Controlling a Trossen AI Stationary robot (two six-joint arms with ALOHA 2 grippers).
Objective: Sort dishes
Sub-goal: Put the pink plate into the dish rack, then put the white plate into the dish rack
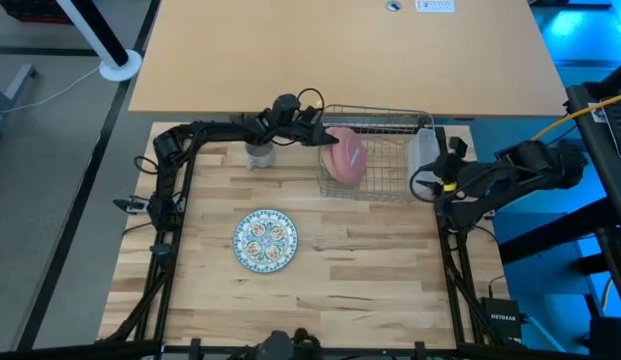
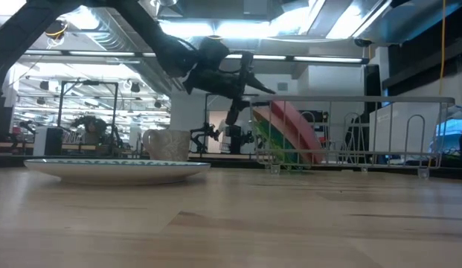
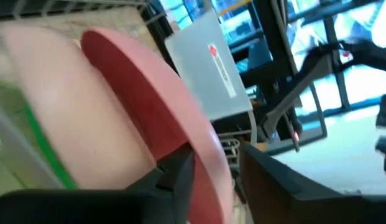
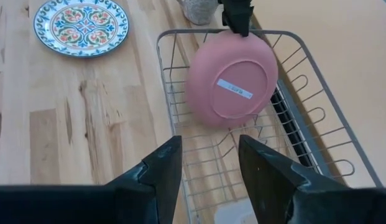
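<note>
So the left gripper (image 1: 328, 138) is parked right at the upper rim of the pink plate (image 1: 346, 157), which is standing on edge inside the wire dish rack (image 1: 390, 190), leaning back at a tilt. In the left wrist view the rim of the plate sits between the two dark fingers (image 3: 174, 171), but they look spread a bit wider than the rim, so my read is it's letting go rather than clamping; I can't say for sure whether a pad is touching. Makes sense to hold it by the top edge: that's the only way to drop a plate down between the rack wires and let them prop it up. Tucked right behind the pink one there's another pink plate and a green one (image 2: 266, 141), also on edge, and from table level you can see them stacked like files. So the rack holds three plates and that's it, as far as I can see. The patterned plate (image 1: 265, 240) is lying flat on the wooden table (image 1: 370, 290), well apart from the rack, and the small grey cup (image 1: 258, 154) stands upright just beside the rack's left end, below the left arm. A translucent plastic tub (image 1: 423, 152) sits at the rack's right end; can't tell what's in it. The right gripper (image 4: 205, 165) hangs near that end with its jaws partly open and nothing in them, just waiting.
</note>
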